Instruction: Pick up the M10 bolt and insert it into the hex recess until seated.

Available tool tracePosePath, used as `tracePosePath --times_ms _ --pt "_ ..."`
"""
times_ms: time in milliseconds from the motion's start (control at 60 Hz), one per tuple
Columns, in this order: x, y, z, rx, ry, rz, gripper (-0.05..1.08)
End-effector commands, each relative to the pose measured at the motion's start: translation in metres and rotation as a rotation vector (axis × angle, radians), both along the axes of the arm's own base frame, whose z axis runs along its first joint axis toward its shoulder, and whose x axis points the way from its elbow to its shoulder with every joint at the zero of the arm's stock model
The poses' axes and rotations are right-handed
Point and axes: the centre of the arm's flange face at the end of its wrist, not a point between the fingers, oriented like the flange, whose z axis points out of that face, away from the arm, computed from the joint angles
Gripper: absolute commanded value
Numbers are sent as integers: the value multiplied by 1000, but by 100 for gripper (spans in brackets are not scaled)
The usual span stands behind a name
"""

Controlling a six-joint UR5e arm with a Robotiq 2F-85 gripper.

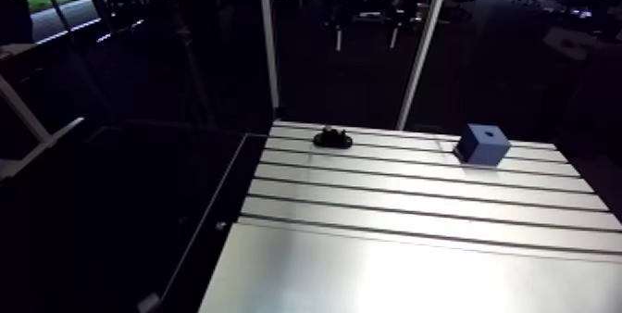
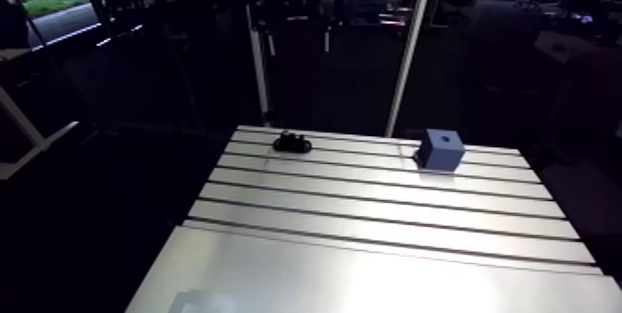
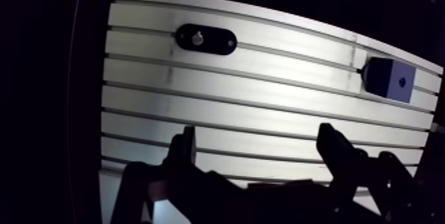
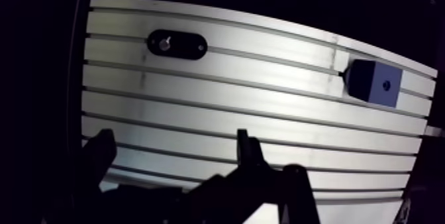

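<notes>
The pick-up looks unstarted; the end effector (image 3: 258, 134) hangs spread apart and empty, the M10 bolt (image 3: 197, 38) upright well ahead in a black holder (image 3: 222, 42); next it must reach there and descend.

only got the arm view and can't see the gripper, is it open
observer: Yes, the gripper is open and holds nothing.
operator: where's the bolt from it
observer: The bolt is well ahead of the gripper, with bare table between them.
operator: looks like a dark lump here, lying flat?
observer: No, it seems to stand on end in a black oval holder, silver end up.
</notes>
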Motion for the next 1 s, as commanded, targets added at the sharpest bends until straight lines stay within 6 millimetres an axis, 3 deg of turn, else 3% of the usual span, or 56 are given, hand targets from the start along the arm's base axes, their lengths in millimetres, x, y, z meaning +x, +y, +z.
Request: tracePosePath --times_ms 17,333,550,800,1000 --pt "-13 -17 -31 -9 45 16 1" --pt "-38 -22 -76 -17 46 1 1" --pt "-47 -25 -96 -30 17 -8 2" --pt "-54 -26 -116 -27 2 -16 12" --pt "-56 -30 -134 -25 -10 -3 28"
